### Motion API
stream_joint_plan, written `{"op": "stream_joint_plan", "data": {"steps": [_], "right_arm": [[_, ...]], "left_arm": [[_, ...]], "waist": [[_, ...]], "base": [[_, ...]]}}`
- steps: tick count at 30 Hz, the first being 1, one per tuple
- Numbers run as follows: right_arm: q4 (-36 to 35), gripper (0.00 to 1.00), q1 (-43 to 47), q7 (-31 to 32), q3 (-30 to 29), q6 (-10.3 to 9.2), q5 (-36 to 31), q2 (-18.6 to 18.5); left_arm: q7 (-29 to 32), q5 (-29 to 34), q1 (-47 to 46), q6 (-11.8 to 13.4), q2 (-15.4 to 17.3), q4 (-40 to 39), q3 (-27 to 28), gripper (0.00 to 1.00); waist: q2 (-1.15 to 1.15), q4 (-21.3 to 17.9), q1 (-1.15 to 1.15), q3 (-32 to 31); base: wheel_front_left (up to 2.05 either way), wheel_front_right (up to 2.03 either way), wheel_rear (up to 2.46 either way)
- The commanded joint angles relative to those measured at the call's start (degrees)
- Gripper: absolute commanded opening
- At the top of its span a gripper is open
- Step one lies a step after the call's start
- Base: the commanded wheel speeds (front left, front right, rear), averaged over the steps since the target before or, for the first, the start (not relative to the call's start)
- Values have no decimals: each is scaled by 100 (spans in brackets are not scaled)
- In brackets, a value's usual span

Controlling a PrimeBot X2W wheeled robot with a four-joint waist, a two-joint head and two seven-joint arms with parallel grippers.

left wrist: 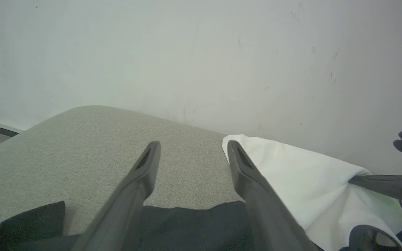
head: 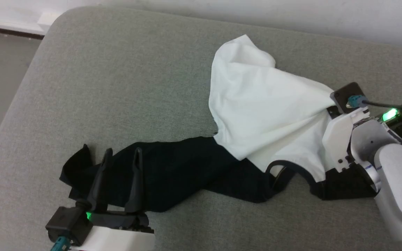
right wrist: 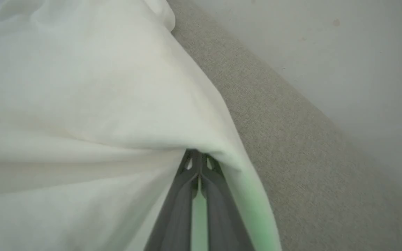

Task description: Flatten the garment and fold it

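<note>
Garment (head: pixel 257 115), crumpled on the grey padded bench (head: pixel 117 69), flattening step: your right tool (right wrist: pixel 198 157) is pinched onto its white body, your left tool (head: pixel 123 150) gapes wide over the black part, which you probably grip next, then spread.

Left claw (head: pixel 123 151) spread wide, right claw (right wrist: pixel 197 155) pinched shut.
</note>
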Motion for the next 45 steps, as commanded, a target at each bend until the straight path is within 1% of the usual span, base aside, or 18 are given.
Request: {"op": "stream_joint_plan", "data": {"steps": [1, 2, 3, 4, 5, 8, 11, 16, 21, 26, 30, 34, 37, 41, 42, 43, 44, 45], "right_arm": [[111, 0, -112, -45, -11, -12, -51, -44], [206, 11, -161, -49, -9, -12, -73, -53], [299, 32, -188, -46, 21, -12, -90, -55], [383, 90, -194, -34, 68, -12, -86, -46], [451, 100, -185, -16, 111, -12, -40, -16], [490, 100, -130, 70, 279, -12, 256, 98], [259, 100, -75, 316, 377, -12, 784, 194], [-543, 100, -201, 604, 259, -12, 1346, -1], [-938, 100, -401, 544, -238, -12, 1069, -231], [-595, 100, -490, 568, -781, -12, 575, -311], [-251, 100, -383, 792, -871, -12, 404, -463], [-90, 100, -261, 958, -775, -12, 533, -548], [-48, 100, -139, 1332, -406, -12, 954, -621], [-165, 100, -31, 1826, 41, -12, 1518, -870], [-193, 96, -18, 1890, 100, -12, 1587, -933], [-219, 48, -10, 1926, 134, -12, 1630, -977], [-240, 26, -7, 1945, 165, -12, 1659, -1001], [-275, 0, -18, 1919, 193, -12, 1662, -1014]], "left_arm": [[-47, -27, -107, -37, -22, 43, -33, 100], [-49, -32, -132, -39, -27, 67, -56, 100], [-51, -37, -154, -41, -31, 91, -78, 100], [-54, -40, -175, -41, -35, 115, -100, 100], [-56, -46, -192, -41, -40, 136, -120, 100], [-62, -62, -234, -28, -50, 183, -159, 100], [-66, -66, -252, -20, -57, 226, -176, 100], [-70, -50, -204, 8, -61, 238, -179, 100], [-72, -48, -176, -6, -64, 228, -208, 100], [-74, -82, -235, -56, -71, 222, -266, 100], [-74, -97, -296, -87, -77, 255, -321, 100], [-75, -109, -334, -97, -83, 277, -354, 100], [-75, -117, -355, -108, -86, 296, -365, 100], [-75, -119, -371, -116, -89, 333, -347, 100], [-75, -116, -383, -117, -90, 349, -348, 100], [-75, -116, -398, -120, -91, 360, -352, 100], [-75, -121, -413, -121, -92, 366, -349, 100], [-75, -125, -426, -119, -92, 371, -343, 100]], "waist": [[0, 88, -1, 101], [0, 103, -1, 131], [0, 114, -1, 156], [0, 120, -1, 172], [0, 122, -1, 185], [0, 102, -1, 191], [0, 55, -1, 139], [0, -13, -1, -2], [0, 11, -1, -14], [0, 135, -1, 145], [0, 292, -1, 292], [0, 408, -1, 428], [0, 451, -1, 489], [0, 450, -1, 509], [0, 442, -1, 507], [0, 430, -1, 506], [0, 408, -1, 500], [0, 381, -1, 486]], "base": [[0, 0, 0], [0, 0, 0], [0, 0, 0], [0, 0, 0], [0, 0, 0], [0, 0, 0], [0, 0, 0], [0, 0, 0], [0, 0, 0], [0, 0, 0], [0, 0, 0], [0, 0, 0], [0, 0, 0], [0, 0, 0], [0, 0, 0], [0, 0, 0], [0, 0, 0], [0, 0, 0]]}}
